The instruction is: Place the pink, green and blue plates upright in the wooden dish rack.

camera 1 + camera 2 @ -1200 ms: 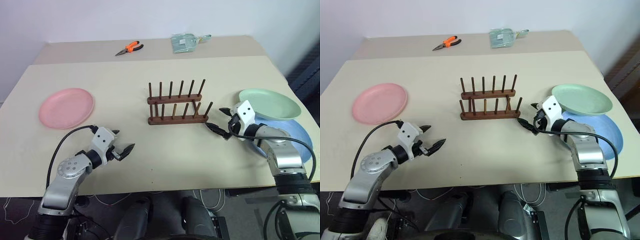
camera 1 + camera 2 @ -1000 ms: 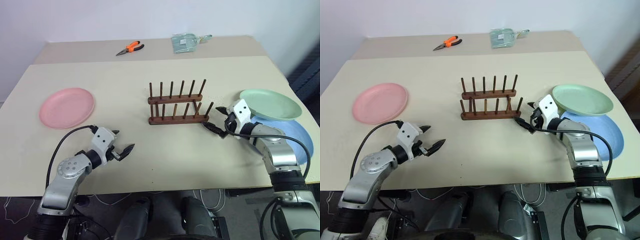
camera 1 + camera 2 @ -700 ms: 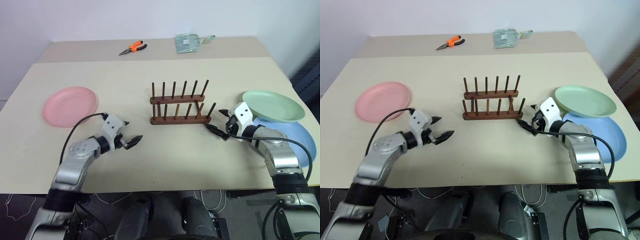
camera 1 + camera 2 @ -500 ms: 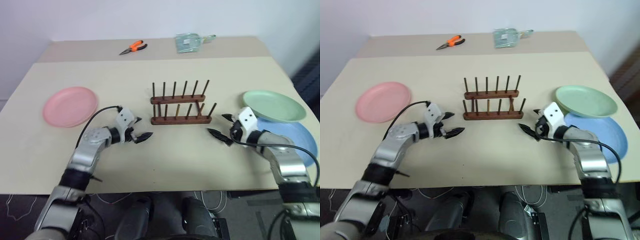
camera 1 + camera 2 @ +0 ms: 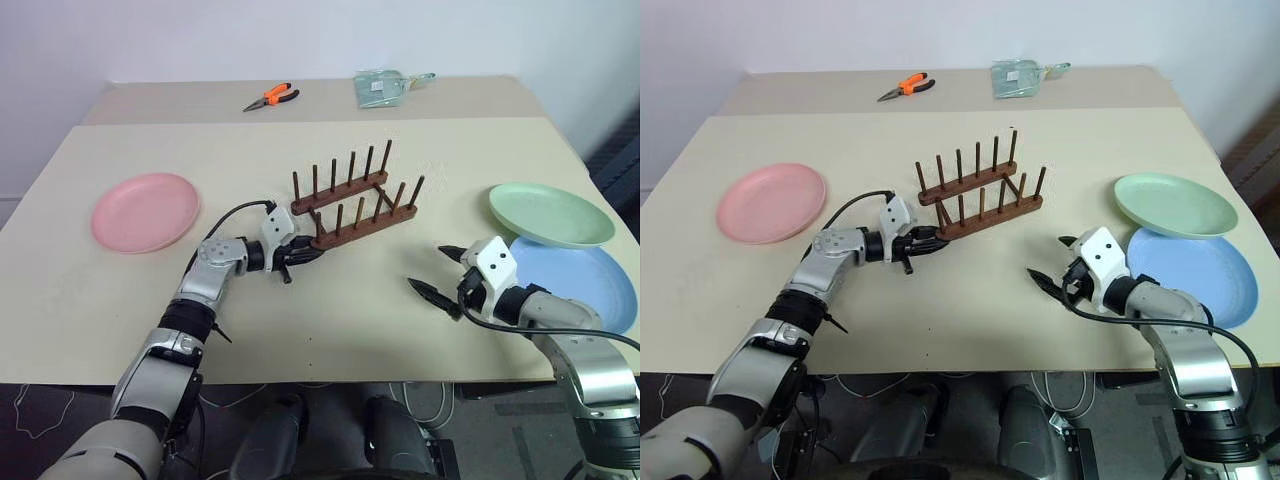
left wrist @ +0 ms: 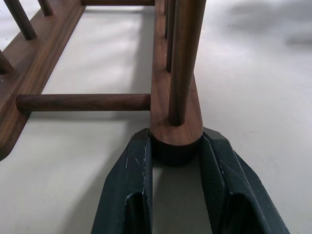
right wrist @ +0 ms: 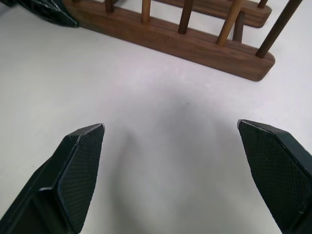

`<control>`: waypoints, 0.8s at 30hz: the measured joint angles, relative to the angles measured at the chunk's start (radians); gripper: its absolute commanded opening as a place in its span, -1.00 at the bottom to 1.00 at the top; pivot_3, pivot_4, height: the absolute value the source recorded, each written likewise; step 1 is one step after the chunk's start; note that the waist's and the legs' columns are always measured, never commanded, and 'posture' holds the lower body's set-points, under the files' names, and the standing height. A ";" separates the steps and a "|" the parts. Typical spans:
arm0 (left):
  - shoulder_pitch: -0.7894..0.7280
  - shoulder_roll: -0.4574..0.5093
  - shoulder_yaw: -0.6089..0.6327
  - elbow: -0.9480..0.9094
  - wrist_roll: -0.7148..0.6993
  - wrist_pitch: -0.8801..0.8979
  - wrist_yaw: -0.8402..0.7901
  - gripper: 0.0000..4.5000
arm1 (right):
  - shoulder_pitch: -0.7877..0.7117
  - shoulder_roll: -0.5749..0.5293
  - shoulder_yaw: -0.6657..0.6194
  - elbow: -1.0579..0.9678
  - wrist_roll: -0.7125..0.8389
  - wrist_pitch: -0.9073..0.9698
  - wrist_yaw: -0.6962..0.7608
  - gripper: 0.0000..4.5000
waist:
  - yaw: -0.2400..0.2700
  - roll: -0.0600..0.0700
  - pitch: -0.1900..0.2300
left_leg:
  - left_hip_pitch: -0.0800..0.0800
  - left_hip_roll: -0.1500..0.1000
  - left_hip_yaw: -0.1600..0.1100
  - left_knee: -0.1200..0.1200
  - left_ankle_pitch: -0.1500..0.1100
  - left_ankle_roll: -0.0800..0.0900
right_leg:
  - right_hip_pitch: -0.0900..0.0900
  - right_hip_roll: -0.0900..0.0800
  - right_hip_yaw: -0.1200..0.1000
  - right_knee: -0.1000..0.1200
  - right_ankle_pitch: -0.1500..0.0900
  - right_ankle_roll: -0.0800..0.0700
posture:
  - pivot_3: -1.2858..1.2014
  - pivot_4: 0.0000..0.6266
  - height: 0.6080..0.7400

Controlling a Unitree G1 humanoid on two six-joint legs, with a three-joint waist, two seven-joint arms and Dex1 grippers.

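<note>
Dark brown wooden dish rack looks light and rigid, so my left tool pinches its near bar end while my right tool gapes empty.

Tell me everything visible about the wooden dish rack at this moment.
The wooden dish rack is dark brown wood: two parallel base bars joined by round cross dowels, each bar carrying a row of thin upright pegs. It holds no plates. It sits near the middle of the table, skewed at an angle to the table's edges, base on the surface. The left gripper has its jaws closed on the rounded end of the nearer bar; nothing else touches it.
</note>
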 measured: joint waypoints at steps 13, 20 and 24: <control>0.227 0.181 -0.036 -0.439 -0.047 0.156 -0.185 -0.68 | 0.023 -0.100 -0.001 0.062 0.000 0.000 0.103 1.00 | -0.007 0.000 0.000 | 0.000 0.001 0.000 0.000 -0.001 0.001 | 0.000 0.001 0.001 -0.002 0.001 -0.001 | 0.03 -0.52 0.99; 0.229 0.181 -0.036 -0.429 -0.028 0.148 -0.147 -0.68 | 0.047 -0.114 -0.002 0.099 -0.007 -0.037 0.119 1.00 | -0.010 0.000 0.000 | 0.000 0.002 0.001 0.000 -0.001 0.001 | 0.000 0.001 0.001 -0.002 0.001 -0.001 | 0.03 -0.52 0.99; 0.229 0.181 -0.035 -0.424 -0.028 0.139 -0.137 -0.68 | 0.029 -0.110 0.003 0.126 -0.022 -0.072 0.117 1.00 | -0.010 0.000 0.000 | 0.000 0.002 0.002 0.000 -0.001 0.001 | 0.000 0.001 0.001 -0.003 0.001 -0.001 | 0.03 -0.52 0.99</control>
